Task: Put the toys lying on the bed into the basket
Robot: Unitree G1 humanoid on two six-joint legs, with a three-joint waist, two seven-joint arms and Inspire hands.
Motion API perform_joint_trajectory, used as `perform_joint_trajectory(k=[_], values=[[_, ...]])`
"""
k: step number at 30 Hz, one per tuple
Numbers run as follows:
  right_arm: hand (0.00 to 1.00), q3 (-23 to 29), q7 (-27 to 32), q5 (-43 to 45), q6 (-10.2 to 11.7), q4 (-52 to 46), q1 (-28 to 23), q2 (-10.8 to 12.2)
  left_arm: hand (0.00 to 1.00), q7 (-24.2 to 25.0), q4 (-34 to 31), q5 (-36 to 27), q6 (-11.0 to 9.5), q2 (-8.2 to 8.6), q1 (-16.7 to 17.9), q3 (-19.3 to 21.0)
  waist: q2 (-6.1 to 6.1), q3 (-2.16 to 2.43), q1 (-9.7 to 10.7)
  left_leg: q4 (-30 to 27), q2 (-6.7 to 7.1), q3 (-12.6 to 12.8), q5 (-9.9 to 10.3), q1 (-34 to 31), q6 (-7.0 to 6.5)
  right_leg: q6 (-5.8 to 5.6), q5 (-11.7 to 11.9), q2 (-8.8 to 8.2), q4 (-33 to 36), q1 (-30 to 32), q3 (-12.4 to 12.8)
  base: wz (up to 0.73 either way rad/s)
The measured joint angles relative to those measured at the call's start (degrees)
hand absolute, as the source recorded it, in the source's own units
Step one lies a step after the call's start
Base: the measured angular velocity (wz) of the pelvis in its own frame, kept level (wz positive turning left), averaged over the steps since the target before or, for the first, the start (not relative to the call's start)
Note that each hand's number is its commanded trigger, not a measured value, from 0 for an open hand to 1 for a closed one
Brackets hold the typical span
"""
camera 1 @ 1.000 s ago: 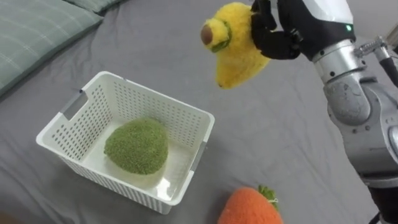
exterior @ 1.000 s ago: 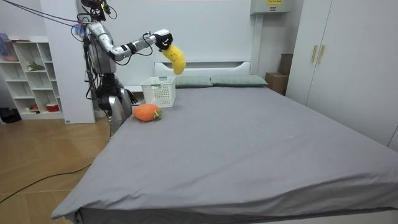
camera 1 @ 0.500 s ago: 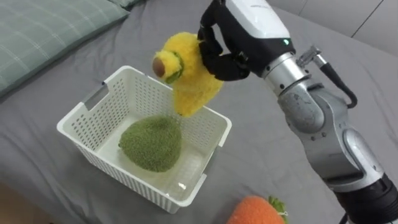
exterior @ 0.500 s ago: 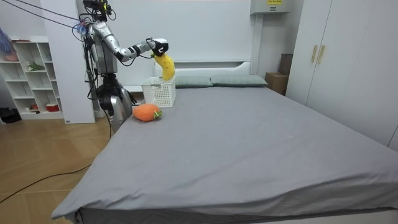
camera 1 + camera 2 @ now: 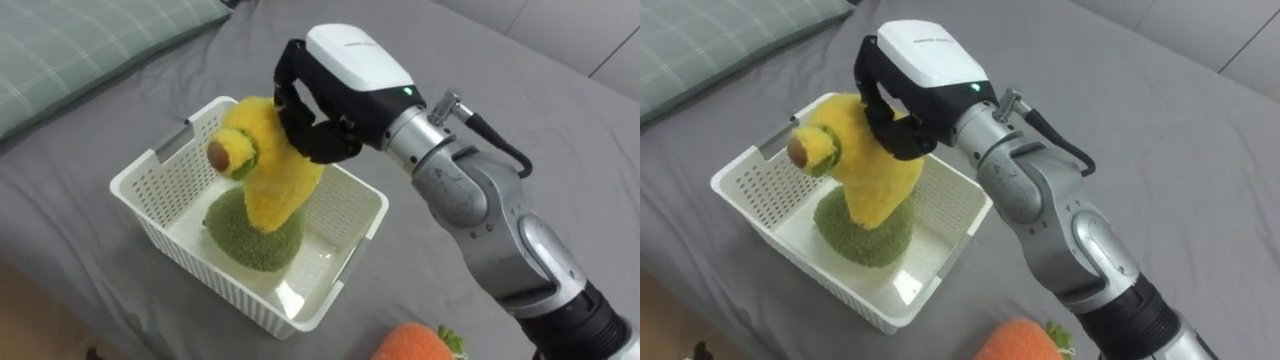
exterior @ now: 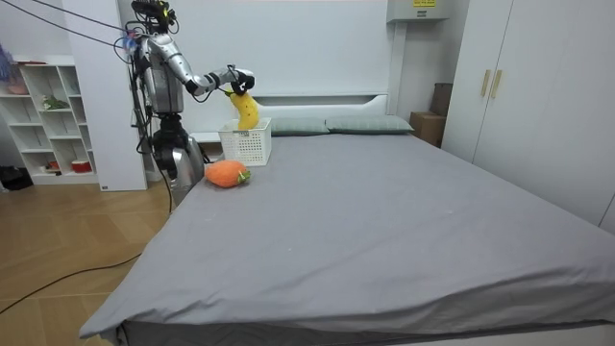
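Right hand (image 5: 342, 85) | fingers (image 5: 300, 130) clenched round yellow plush toy (image 5: 268, 180) | over white basket (image 5: 195, 262)

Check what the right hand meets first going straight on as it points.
Likely nothing close by; the right hand points about level over the white basket, its yellow plush toy leading. Depth unclear.

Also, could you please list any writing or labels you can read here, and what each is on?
Grey print on the white back of the right hand: too small to read.
Yellow label on the white wall-mounted box: too blurred to read.
On the white lattice plastic basket and the yellow plush toy: none.
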State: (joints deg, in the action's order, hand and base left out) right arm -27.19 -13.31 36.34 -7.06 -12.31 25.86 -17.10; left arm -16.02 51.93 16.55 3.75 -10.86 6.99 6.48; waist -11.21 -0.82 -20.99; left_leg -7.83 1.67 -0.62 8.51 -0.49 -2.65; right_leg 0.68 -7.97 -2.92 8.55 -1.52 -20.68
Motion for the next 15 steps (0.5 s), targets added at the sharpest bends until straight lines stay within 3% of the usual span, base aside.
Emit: perform_joint_trajectory(k=[15], values=[[0.0, -0.45, -0.92, 0.22, -0.18, 0.94, -0.02, 0.03, 0.0, -0.08, -0.09, -0.05, 0.0, 0.11, -0.33, -0.91, 0.34, -0.25, 0.18, 0.09, 0.01, -0.02, 0.0, 0.02, 0.0, 0.0, 0.0, 0.05, 0.0, 0.06, 0.1, 0.0]])
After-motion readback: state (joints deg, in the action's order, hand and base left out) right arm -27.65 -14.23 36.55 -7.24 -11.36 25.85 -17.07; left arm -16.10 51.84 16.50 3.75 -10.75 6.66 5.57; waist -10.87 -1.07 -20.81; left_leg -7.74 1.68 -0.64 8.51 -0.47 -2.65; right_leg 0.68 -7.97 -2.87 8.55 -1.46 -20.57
